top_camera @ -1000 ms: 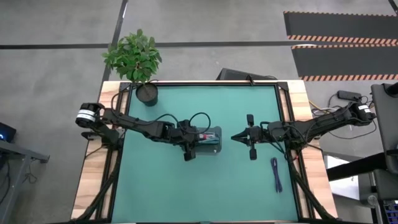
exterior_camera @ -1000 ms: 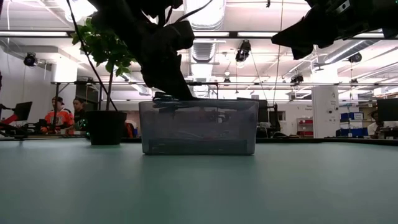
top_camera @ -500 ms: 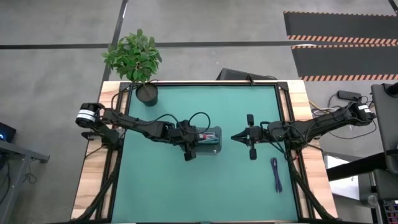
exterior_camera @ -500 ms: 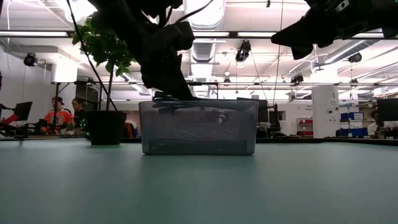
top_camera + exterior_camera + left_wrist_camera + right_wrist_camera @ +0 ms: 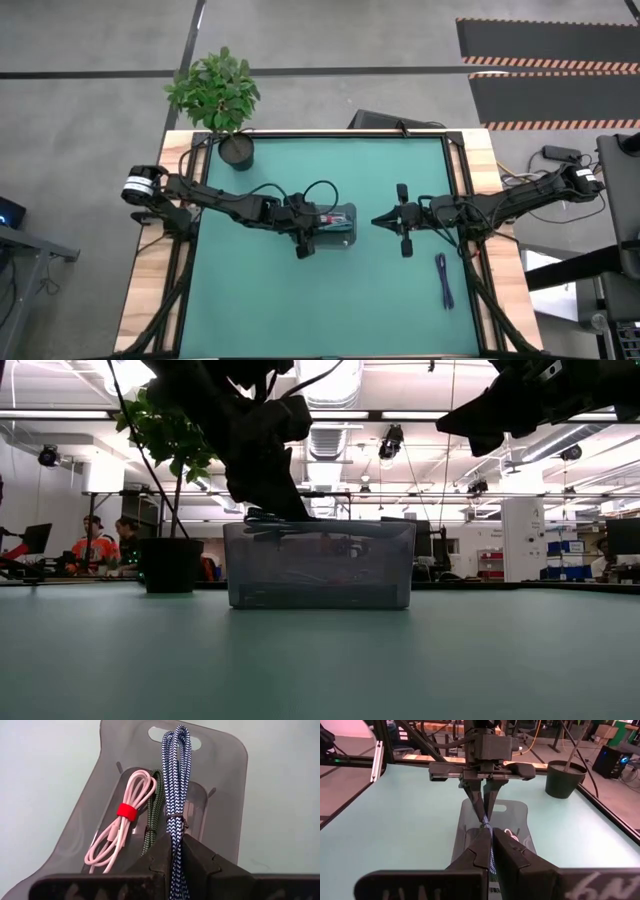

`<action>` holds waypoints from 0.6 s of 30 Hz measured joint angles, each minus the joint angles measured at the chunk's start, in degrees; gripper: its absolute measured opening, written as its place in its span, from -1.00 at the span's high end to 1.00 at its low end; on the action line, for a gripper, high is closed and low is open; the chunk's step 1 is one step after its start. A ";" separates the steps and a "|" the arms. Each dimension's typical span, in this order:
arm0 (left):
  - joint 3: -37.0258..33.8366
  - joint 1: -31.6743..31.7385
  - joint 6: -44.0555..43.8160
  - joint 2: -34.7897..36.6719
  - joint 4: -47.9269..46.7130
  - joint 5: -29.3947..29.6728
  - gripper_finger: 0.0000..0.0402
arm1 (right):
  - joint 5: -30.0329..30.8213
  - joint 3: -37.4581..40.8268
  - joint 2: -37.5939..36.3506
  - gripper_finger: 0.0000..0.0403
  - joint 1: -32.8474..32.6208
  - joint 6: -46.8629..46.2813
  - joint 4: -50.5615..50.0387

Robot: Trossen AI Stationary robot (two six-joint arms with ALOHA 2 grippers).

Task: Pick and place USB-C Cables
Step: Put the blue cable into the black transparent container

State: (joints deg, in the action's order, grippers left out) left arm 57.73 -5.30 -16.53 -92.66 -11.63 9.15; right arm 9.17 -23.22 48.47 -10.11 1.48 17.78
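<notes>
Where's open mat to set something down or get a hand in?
Free: near strip of the mat, in front of the bin, left of the purple cable; far strip right of the plant pot. Crowded: centre, left gripper holding a blue-white cable over the bin, right gripper facing it.

We see a counter (image 5: 400, 290) covered in a smooth, matt teal sheet, with bare pale wood (image 5: 148, 290) showing along its side edges. The bin (image 5: 220, 785) looks like translucent grey plastic, smooth with a soft sheen. In it lies a white cable (image 5: 117, 837) with a smooth, rubbery-looking jacket, bound by a red band (image 5: 126, 812) that looks like cloth. Beside it, the green cable (image 5: 151, 822) and the blue-and-white cable (image 5: 173, 790) both have a woven, braided jacket, rough in texture. The left gripper's fingers (image 5: 152, 857) look like matt black plastic with a faintly grainy surface. The plant pot (image 5: 564, 779) looks like dark, matt plastic.
</notes>
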 joint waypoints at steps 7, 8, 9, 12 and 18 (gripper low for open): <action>-0.02 0.02 -0.16 0.00 -0.01 0.00 0.89 | 0.00 0.00 0.00 0.96 0.02 -0.46 0.05; -0.02 0.02 -0.47 0.00 -0.01 0.00 0.89 | 0.00 0.00 0.00 0.96 0.02 -0.46 0.07; -0.02 0.04 -0.88 0.00 -0.01 0.00 0.89 | 0.00 0.00 0.00 0.96 0.01 -0.44 0.07; -0.02 0.04 -1.12 0.00 -0.12 0.00 0.89 | 0.00 0.00 0.00 0.96 0.02 -0.44 0.11; -0.04 0.04 -1.12 0.00 -0.12 0.00 0.89 | 0.00 0.00 0.00 0.96 0.01 -0.44 0.11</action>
State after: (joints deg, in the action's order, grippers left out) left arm 57.69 -5.26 -17.66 -92.66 -11.75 9.15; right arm 9.17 -23.22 48.47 -10.10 1.04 17.89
